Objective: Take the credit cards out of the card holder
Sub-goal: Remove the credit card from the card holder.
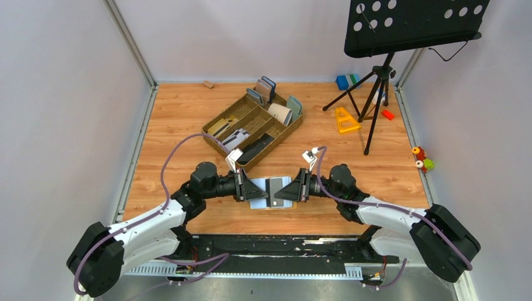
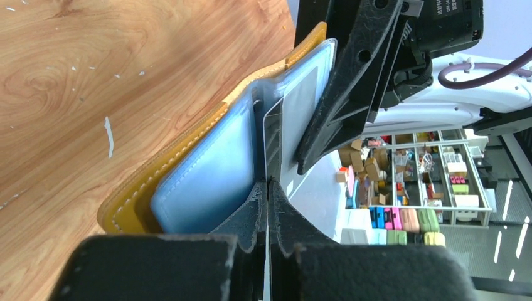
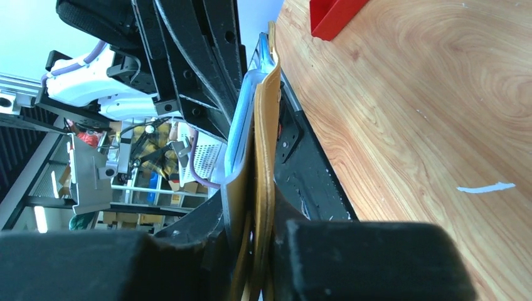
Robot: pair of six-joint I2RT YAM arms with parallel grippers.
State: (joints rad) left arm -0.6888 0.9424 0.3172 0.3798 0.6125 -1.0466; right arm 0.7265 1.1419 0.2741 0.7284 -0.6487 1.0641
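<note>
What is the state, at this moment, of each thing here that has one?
Mustard-yellow leather-like bifold card holder, open, gripped by the right tool.
Thin pale grey plastic card, pinched at its edge, not yet clear of the holder.
Left tool, shut on the card.
Right tool, shut on the holder's yellow flap.
Brown divided tray, compartments filled.

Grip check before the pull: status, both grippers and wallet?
Left gripper shut on thin pale grey plastic card edge. Right gripper shut on open mustard-yellow leather-like wallet; card not yet out. Brown divided tray beyond, clear of both.
</note>
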